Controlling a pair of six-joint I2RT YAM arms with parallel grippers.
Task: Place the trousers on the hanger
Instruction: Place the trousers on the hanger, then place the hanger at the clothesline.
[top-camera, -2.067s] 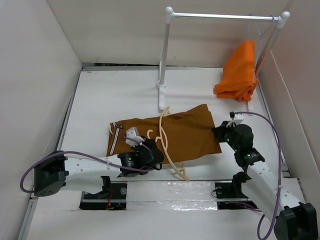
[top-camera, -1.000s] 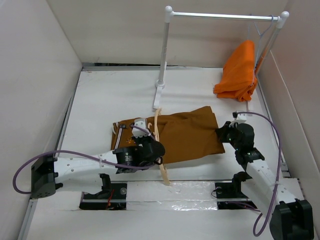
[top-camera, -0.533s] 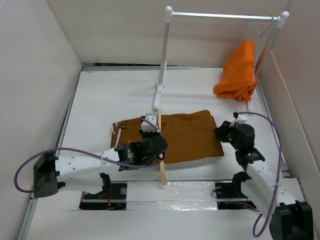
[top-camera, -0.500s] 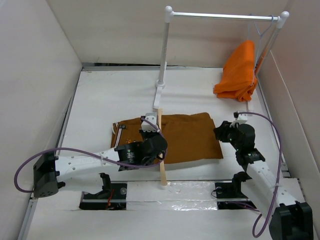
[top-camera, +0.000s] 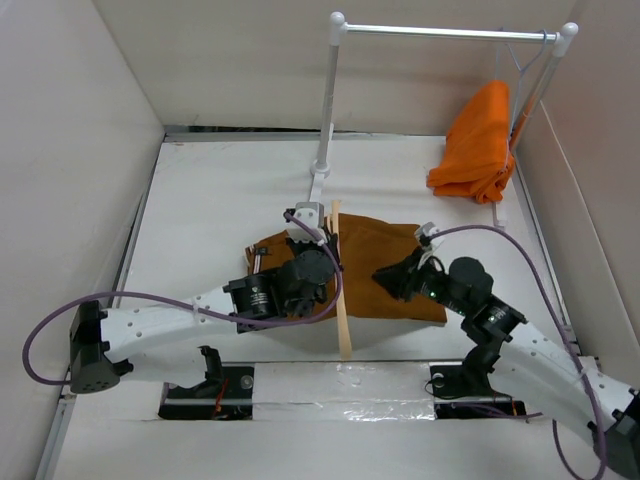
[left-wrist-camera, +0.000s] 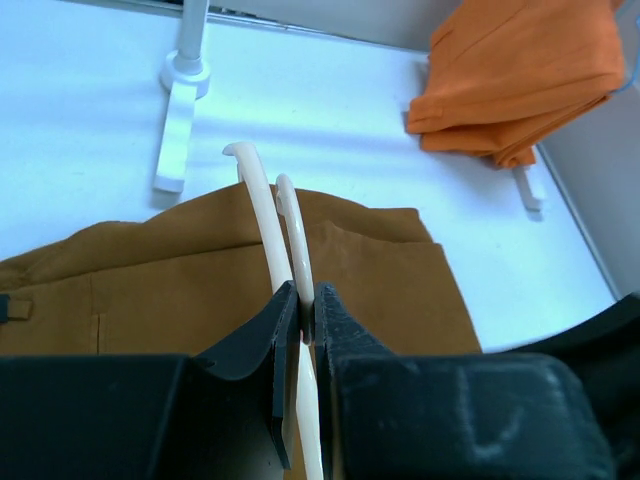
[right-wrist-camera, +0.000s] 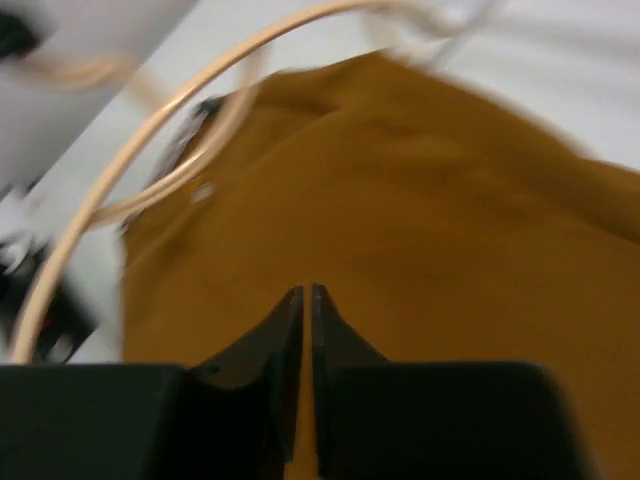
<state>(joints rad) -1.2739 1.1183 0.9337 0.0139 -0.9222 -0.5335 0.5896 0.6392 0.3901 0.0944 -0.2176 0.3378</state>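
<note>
Rust-brown trousers (top-camera: 390, 268) are lying folded on the table (top-camera: 210, 200), towards its near edge. Left gripper (left-wrist-camera: 305, 298) is clamping the wooden hanger (top-camera: 341, 305) across them; right gripper (right-wrist-camera: 306, 292), fingers nearly together, is empty. Handover is beginning; next, the right gripper needs to take hold of the hanger.

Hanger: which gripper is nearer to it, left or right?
Left. The left gripper is shut on the hanger; the right gripper is over the trousers, off to the hanger's right, apart from it.

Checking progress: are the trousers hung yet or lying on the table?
Trousers lie on the table; hanger stands over them, pinched in left hand.
</note>
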